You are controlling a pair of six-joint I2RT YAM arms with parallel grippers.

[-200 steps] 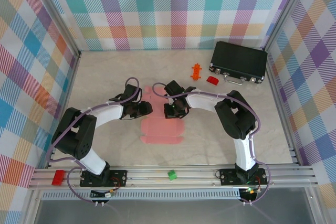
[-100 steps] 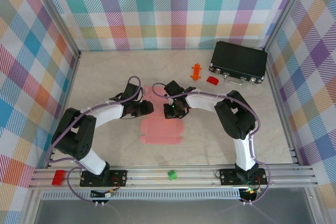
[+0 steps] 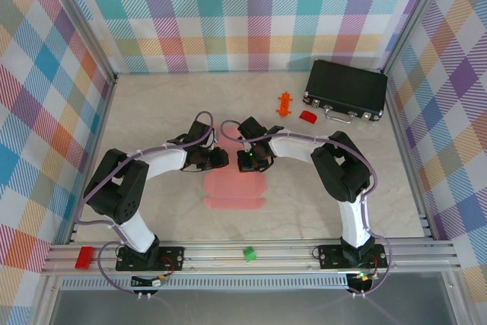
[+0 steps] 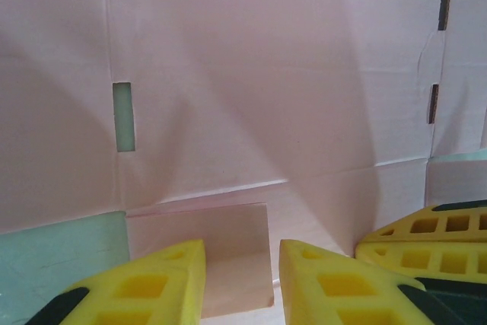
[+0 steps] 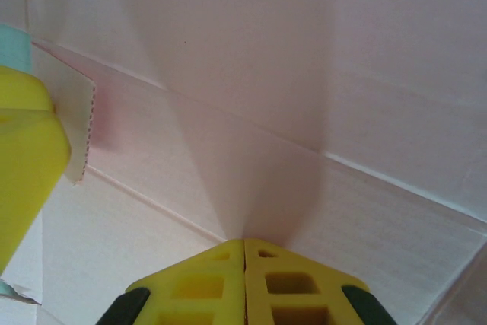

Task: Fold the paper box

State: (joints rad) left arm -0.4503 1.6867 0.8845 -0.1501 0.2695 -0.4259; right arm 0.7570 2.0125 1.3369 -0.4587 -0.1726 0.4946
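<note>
Early days here: the paper box (image 3: 232,188) lies mostly flat mid-bench (image 3: 152,104), the left tool (image 4: 243,247) is parted at a small flap (image 4: 221,226), and the right tool (image 5: 243,243) is clenched empty, tips on the card, so nearly every fold remains.

No legible text, label or number anywhere.

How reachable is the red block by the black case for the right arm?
Probably yes. The red block lies on bare table between the right gripper and the black case, nothing in the path. That gripper is shut, tips on the paper box, so it must lift and open first.
</note>
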